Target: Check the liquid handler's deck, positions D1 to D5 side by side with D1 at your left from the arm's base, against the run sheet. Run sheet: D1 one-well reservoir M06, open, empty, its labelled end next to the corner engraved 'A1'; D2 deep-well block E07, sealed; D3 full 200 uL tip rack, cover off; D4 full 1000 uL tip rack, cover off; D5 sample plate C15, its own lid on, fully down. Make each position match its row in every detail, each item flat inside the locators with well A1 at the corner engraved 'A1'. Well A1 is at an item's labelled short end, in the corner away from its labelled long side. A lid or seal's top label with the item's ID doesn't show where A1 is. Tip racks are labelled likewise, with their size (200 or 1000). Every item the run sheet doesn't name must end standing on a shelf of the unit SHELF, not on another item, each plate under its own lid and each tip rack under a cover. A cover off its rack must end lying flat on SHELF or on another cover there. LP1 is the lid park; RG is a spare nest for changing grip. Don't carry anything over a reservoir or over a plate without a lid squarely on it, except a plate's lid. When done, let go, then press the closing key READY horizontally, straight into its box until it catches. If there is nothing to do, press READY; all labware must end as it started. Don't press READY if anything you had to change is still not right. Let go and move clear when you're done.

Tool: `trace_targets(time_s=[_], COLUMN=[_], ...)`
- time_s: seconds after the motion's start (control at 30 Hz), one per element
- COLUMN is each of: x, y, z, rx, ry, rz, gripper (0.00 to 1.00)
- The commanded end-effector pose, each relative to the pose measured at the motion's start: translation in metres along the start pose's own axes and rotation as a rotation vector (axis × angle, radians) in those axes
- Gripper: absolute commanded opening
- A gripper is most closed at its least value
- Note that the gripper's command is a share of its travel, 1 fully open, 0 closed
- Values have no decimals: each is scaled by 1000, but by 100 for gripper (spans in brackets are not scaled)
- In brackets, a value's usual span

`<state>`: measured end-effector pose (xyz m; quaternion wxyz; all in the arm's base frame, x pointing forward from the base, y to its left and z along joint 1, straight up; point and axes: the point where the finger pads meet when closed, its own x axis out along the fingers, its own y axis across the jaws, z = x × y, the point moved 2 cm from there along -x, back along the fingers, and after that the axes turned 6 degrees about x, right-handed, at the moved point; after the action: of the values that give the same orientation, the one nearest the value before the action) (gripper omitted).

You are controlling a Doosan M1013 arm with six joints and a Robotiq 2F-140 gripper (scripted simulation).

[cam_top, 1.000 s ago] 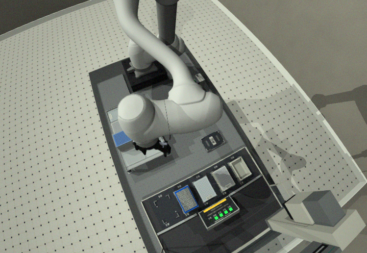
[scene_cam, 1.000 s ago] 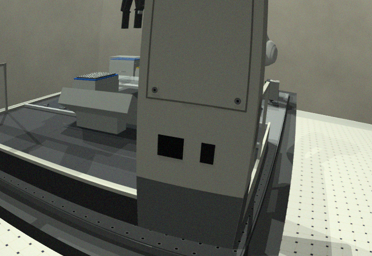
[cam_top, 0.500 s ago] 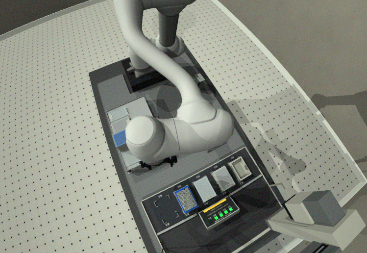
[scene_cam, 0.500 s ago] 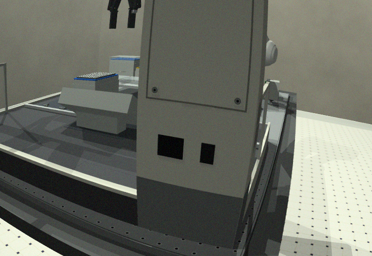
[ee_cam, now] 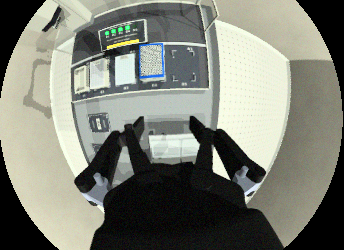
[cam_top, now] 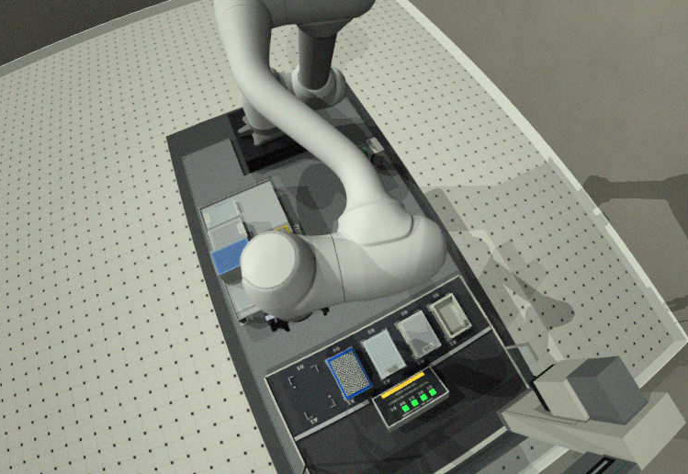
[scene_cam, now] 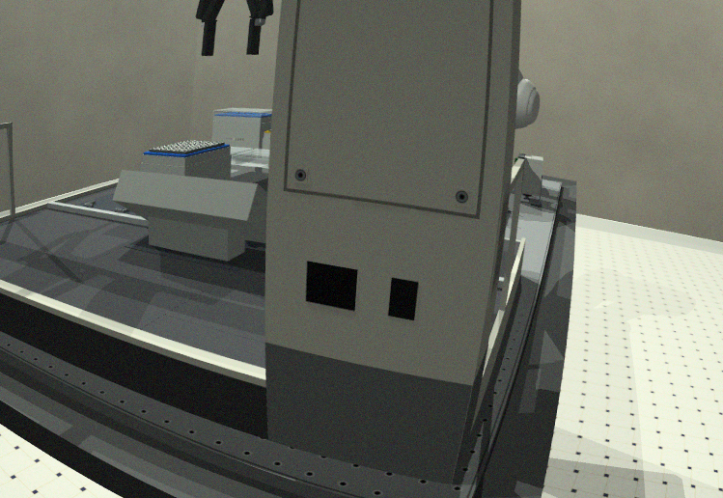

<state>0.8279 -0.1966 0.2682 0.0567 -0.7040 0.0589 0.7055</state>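
My gripper [cam_top: 277, 322] is open and empty. It hangs high above the bench, by the near end of the shelf unit [cam_top: 244, 245]. It also shows in the exterior view [scene_cam: 227, 29] and in the wrist view [ee_cam: 167, 125]. The deck row lies ahead of it. From the right in the top view it holds an open cream-rimmed reservoir [cam_top: 449, 315], a covered block [cam_top: 417, 333], a white covered plate [cam_top: 382, 353] and a blue-rimmed tip rack [cam_top: 348, 372] with its tips showing. The leftmost nest [cam_top: 311, 393] is empty. In the wrist view the blue-rimmed rack [ee_cam: 152, 60] stands beside the empty nest [ee_cam: 184, 65].
The shelf unit carries two pale covered items [cam_top: 222, 223], a blue-topped one [cam_top: 229, 257] and a yellow-edged one [cam_top: 282, 227], partly hidden by my arm. A panel with green lights [cam_top: 410, 397] sits behind the deck. The handler's tall tower [scene_cam: 385, 205] blocks much of the exterior view.
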Motion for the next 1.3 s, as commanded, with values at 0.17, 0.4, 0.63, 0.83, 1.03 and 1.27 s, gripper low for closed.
trace_targets(time_s=[0.17, 0.4, 0.63, 0.83, 1.03, 1.27], x=[-1, -1, -1, -1, -1, -1], y=[-20, -55, -84, -104, -134, -158], z=[2, 6, 10, 12, 16, 19], rx=[-44, -44, -44, -45, -45, -45], ry=[2, 2, 2, 2, 2, 2], rz=[-1, -1, -1, -1, -1, -1], gripper=[66, 66, 66, 66, 66, 66])
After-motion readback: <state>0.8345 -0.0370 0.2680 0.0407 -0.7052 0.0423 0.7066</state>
